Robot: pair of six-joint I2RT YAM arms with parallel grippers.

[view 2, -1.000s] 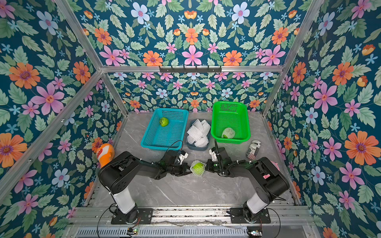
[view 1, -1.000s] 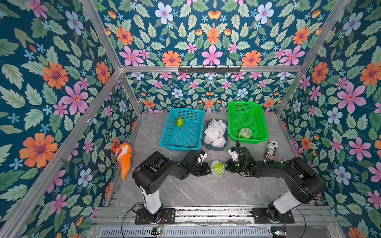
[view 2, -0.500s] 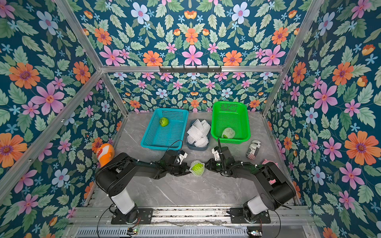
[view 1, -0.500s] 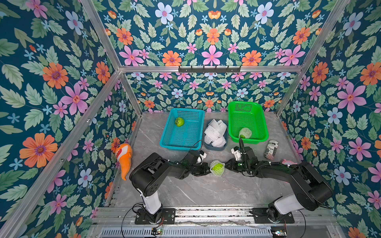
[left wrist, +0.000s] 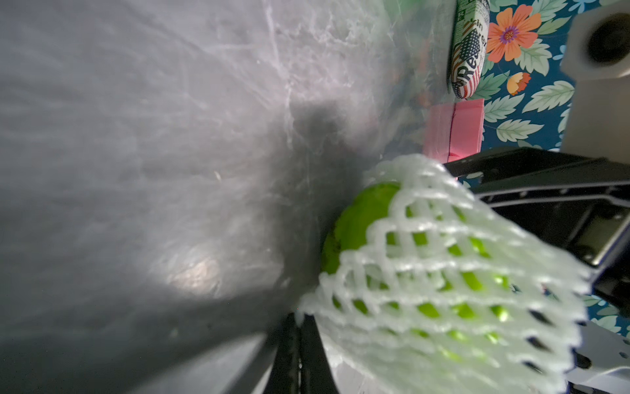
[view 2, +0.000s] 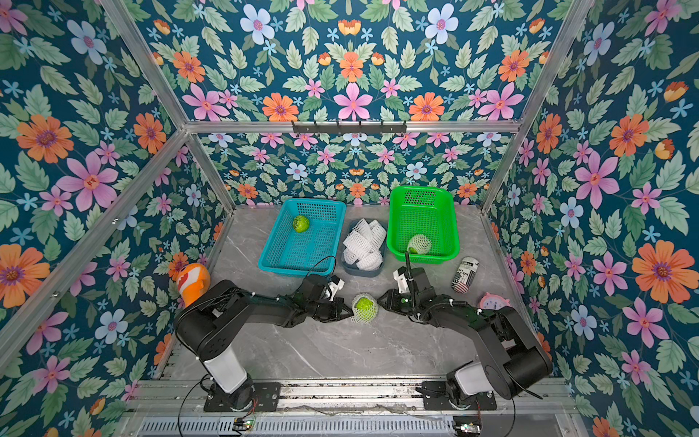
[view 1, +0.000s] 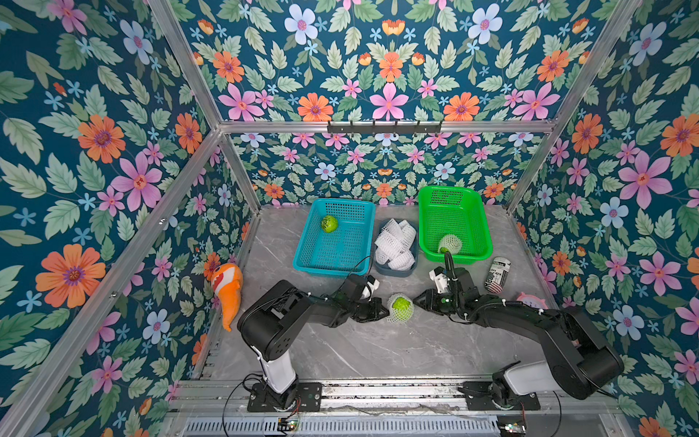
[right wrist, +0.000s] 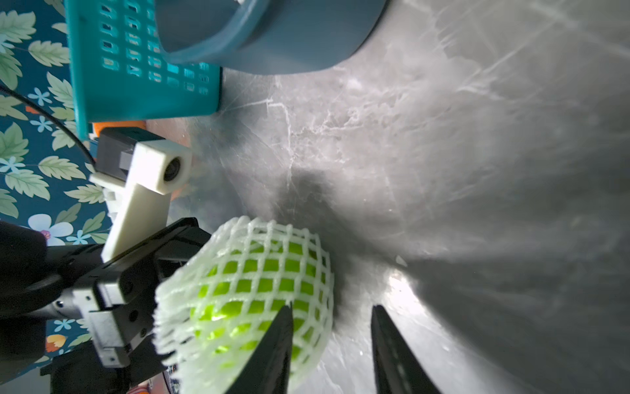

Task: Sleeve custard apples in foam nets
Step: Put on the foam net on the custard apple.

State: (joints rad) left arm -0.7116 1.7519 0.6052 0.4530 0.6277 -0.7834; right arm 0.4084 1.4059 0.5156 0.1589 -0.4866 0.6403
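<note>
A custard apple (view 1: 401, 304) lies mid-table inside a white foam net (left wrist: 443, 273), seen in both top views. My left gripper (left wrist: 300, 319) is shut on that net's edge, on the fruit's left side. My right gripper (right wrist: 330, 308) stands open just right of the fruit, with nothing between its fingers; one finger (right wrist: 279, 341) passes in front of the net. A bare custard apple (view 1: 329, 223) sits in the teal basket (view 1: 340, 261). A netted custard apple (view 1: 450, 243) lies in the green basket (view 1: 472, 227). Spare foam nets (view 1: 395, 242) fill a grey-blue tray.
A printed can (view 1: 497, 274) lies right of the right gripper, with a pink clock (view 1: 531, 300) nearer the right wall. An orange clownfish plush (view 1: 229, 287) leans by the left wall. Both baskets and the tray stand along the back.
My right gripper has opened, let go of the net and drawn back a little to the right. The left gripper has kept its hold, and the netted fruit has stayed put.
</note>
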